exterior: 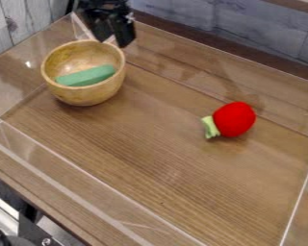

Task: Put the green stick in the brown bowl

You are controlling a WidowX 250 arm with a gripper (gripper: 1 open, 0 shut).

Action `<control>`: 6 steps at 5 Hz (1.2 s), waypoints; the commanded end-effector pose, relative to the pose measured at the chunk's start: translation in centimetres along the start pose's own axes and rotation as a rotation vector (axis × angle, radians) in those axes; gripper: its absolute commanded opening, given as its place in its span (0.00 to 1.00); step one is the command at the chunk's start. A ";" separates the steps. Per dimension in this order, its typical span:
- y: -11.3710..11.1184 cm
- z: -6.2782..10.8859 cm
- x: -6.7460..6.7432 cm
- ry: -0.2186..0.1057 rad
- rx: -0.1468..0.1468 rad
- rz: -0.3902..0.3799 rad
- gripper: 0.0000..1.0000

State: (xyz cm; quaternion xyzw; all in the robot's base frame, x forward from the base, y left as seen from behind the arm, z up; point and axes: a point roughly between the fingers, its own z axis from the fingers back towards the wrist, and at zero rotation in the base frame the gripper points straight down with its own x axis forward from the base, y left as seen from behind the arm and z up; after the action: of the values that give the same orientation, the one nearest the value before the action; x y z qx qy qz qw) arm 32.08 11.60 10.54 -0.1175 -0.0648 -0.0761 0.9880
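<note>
Tool noted above the bowl's far rim, fingers spread, nothing grasped. Green stick seen below the tool, lying inside the brown bowl, slightly tilted against its wall. Bowl is supported by the wooden table. Red fruit with pale green stem observed well apart from the tool, on the table's opposite side.

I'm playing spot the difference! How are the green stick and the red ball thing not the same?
The green stick is long and flat-looking, but the red ball thing is round. The stick is light green all over, while the ball thing is mostly red with a pale green bit. The stick lies in the brown bowl; the ball thing sits on the table. Both have some green.
</note>
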 end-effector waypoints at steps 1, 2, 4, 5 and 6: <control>0.1 0.2 2.3 -0.049 0.047 -0.045 1.00; -1.7 0.5 2.5 -0.044 0.054 -0.086 1.00; -5.6 -0.5 0.9 -0.025 0.062 -0.193 1.00; -7.1 -0.3 1.3 -0.024 0.092 -0.143 1.00; -8.1 0.0 1.7 -0.027 0.118 -0.089 1.00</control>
State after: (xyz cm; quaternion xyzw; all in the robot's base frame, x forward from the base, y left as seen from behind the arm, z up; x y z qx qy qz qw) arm 31.82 3.32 9.95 -0.0727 -0.0448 -0.1128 0.9899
